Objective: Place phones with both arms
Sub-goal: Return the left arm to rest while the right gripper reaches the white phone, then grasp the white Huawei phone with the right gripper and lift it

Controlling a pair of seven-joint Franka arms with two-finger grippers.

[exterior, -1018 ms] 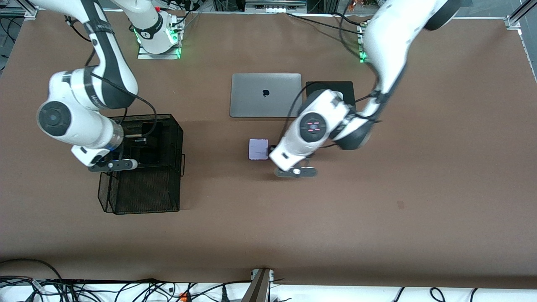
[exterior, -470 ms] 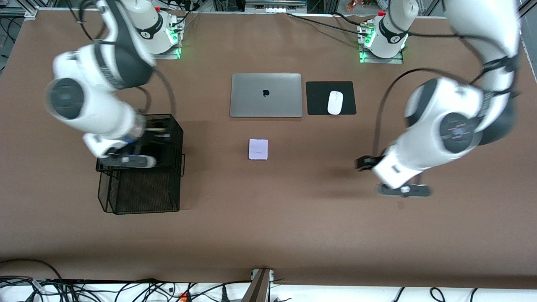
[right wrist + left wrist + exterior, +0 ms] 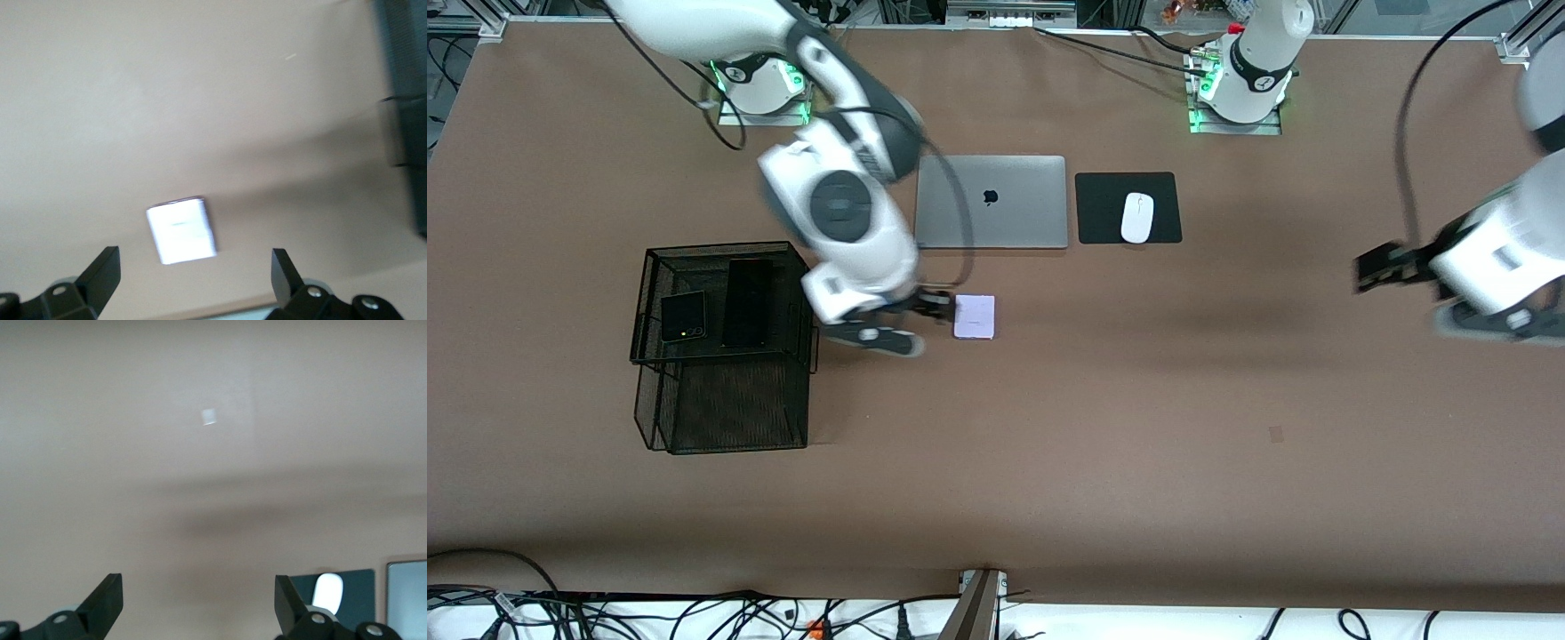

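Note:
The pale lavender phone [image 3: 975,317] lies flat on the brown table, nearer to the front camera than the silver laptop [image 3: 991,202]. My right gripper [image 3: 935,308] hangs open and empty just beside it, on the basket's side. In the right wrist view the lavender phone [image 3: 181,231] shows just ahead of the open right gripper [image 3: 193,283]. The small squarish black phone [image 3: 682,317] and the long slim black slab [image 3: 749,302] lie in the black mesh basket [image 3: 800,267]. My left gripper [image 3: 1376,267] is open and empty over bare table at the left arm's end, as the left wrist view [image 3: 199,607] also shows.
A white mouse [image 3: 1137,217] sits on a black pad [image 3: 1103,209] beside the laptop. The basket's edge shows in the right wrist view [image 3: 407,133]. The mouse [image 3: 327,592] and laptop [image 3: 408,597] show in the left wrist view. Cables run along the table's near edge.
The right arm swung from the basket to beside the lavender phone. The left arm swung away from that phone to its end of the table. Both black phones now show in the basket.

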